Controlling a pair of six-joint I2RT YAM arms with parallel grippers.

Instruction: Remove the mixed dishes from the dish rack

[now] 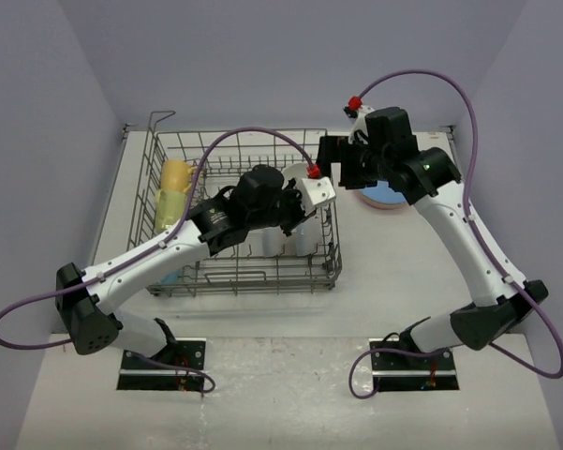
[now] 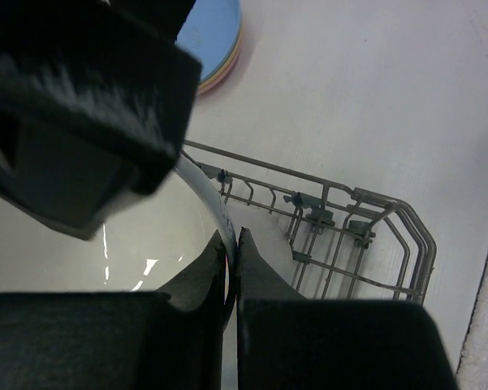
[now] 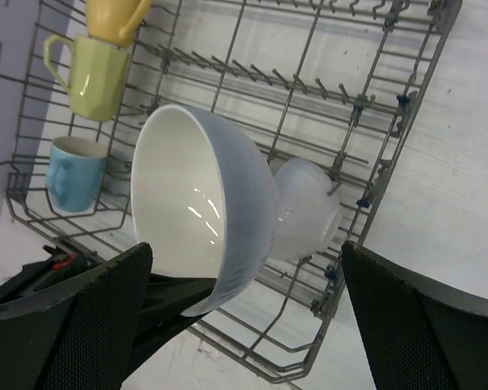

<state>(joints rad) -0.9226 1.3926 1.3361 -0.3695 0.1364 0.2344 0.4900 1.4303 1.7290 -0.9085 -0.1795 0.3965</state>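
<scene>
— What is the robot busy with?

— It is taking a white bowl point(image 3: 203, 211) out of the dish rack point(image 1: 244, 281). The left gripper point(image 2: 232, 244) pinches the bowl's rim tight. The bowl hangs tipped on its side, just above the rack.

— And the other arm?

— The right gripper point(image 1: 342, 167) faces the bowl with its fingers spread wide, holding nothing. It looks like a hand-over is coming, or the bowl goes down on the table.

— What does that need?

— A slow carry, because the grip on the rim is thin. The stack of plates point(image 2: 215, 32) lies just behind the right gripper. Below the left gripper, a second white bowl point(image 3: 304, 211) and three mugs point(image 3: 97, 73) sit in the rack.

— And the place?

— A flat white table point(image 1: 403, 281), with pale purple walls point(image 1: 37, 112) around it.
</scene>
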